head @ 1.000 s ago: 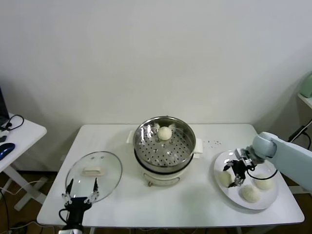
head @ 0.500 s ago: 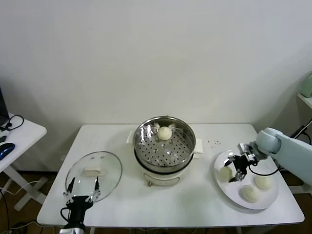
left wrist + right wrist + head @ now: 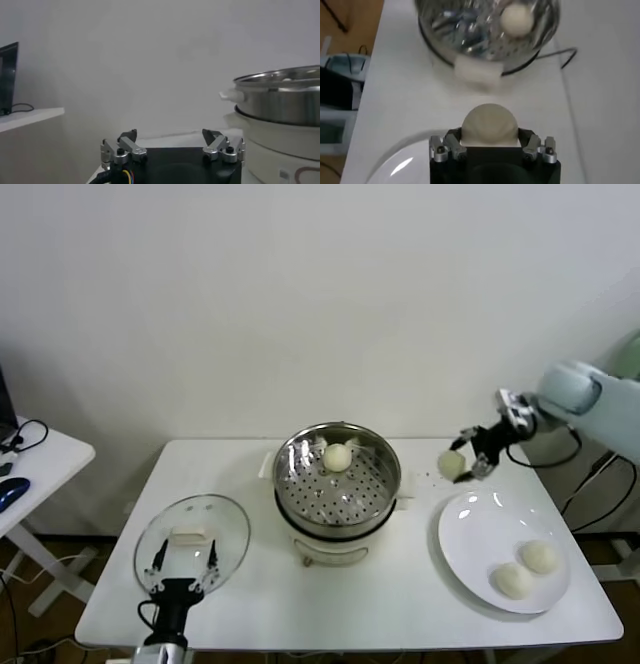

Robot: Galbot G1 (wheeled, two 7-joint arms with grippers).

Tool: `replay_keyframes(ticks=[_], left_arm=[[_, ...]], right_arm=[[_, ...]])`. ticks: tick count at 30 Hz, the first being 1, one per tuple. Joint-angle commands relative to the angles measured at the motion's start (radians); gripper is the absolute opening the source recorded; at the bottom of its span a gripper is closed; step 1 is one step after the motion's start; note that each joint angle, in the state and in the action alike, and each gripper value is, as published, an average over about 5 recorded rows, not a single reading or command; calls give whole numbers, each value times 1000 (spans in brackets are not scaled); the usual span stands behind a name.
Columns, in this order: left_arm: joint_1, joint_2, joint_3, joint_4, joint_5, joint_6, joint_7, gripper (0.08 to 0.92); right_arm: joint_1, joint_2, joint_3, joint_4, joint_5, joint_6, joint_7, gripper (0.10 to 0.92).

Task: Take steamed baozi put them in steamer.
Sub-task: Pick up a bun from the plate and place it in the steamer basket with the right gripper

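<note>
Right gripper (image 3: 462, 464) clamped on a baozi (image 3: 451, 465) at frame right — carry it level over the steamer (image 3: 338, 474), clear of the rim, then release low — left gripper (image 3: 184, 577) idle, open.

even, diffuse indoor light; soft faint shadows on the white table (image 3: 400, 604). specular glare on the steamer (image 3: 337, 472) and glass lid (image 3: 192, 534). right wrist view shows motion blur.

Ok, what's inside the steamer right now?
One baozi sits on the perforated floor at the far side of the steamer. The rest of the visible floor is bare; the near rim hides a strip of it.
</note>
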Motion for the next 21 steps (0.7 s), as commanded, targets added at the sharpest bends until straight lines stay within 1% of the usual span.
replay_keyframes(ticks=[1,11,16,21], left_arm=[[-1,-1,22,-11,14,-3,1,823],[14,0,11,-22,-3,-6,0,823],[11,-5,11,-23,-7,-4,-2,823],[4,-5,8,-23,-14,-1,-4,823]], right_arm=[[197,273,-151,-44,250,-23,11,729],[25,537,-99,-164,234,-32,25,729],[-50,617,-99,-219,213,-28,29,730],[-98,657,-105,-263,191,-24,30,736]])
